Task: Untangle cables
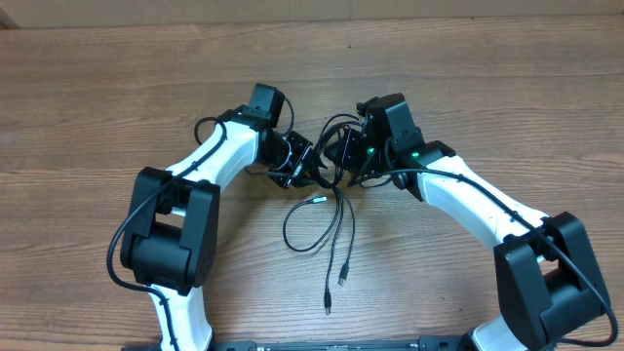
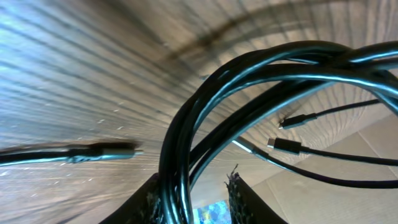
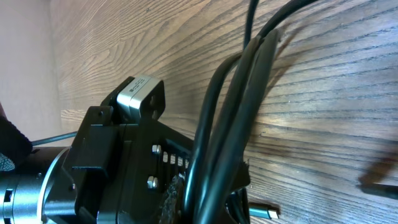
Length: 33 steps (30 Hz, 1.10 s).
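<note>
The cables (image 1: 332, 219) are thin black cords. They bunch between my two grippers at the table's middle, and loose strands trail toward the front, ending in small plugs (image 1: 342, 279). My left gripper (image 1: 298, 162) is part open. Several strands (image 2: 249, 68) run between its fingers (image 2: 193, 188), pressed against the left finger with a gap to the right finger. My right gripper (image 1: 343, 148) is shut, and the bundle (image 3: 236, 93) runs past its fingers (image 3: 208, 194). Loose plug tips (image 2: 289, 146) lie on the wood.
The table (image 1: 97, 88) is wood-grained. The two grippers are nearly touching, and the left gripper's black body (image 3: 118, 162) fills the left of the right wrist view. A silver plug (image 3: 264, 213) lies by the right fingers. Thicker arm wires (image 1: 122, 244) loop beside both arms.
</note>
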### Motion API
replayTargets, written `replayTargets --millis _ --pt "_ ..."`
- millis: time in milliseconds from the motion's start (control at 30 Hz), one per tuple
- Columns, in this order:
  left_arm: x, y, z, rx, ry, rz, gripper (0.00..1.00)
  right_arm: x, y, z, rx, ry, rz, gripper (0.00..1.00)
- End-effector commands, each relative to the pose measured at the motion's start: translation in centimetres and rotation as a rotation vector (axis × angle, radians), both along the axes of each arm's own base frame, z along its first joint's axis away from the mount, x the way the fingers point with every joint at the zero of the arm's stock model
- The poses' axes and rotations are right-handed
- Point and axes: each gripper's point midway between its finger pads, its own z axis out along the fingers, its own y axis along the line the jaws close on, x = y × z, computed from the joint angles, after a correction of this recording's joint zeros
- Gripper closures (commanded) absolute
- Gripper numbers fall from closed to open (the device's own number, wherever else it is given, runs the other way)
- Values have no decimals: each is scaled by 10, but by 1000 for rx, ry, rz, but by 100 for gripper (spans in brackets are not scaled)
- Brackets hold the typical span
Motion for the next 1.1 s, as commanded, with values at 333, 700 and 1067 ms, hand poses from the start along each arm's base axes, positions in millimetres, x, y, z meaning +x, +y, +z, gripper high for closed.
replayTargets --millis 333,700,1067 --pt "19 -1 -4 14 -177 -104 96 -13 -9 -3 -49 72 -3 96" --pt "75 39 52 -199 -242 46 96 -46 -61 -44 -327 242 -97 96" --pt "124 -2 141 -554 -400 115 96 -72 4 -6 1 130 342 96"
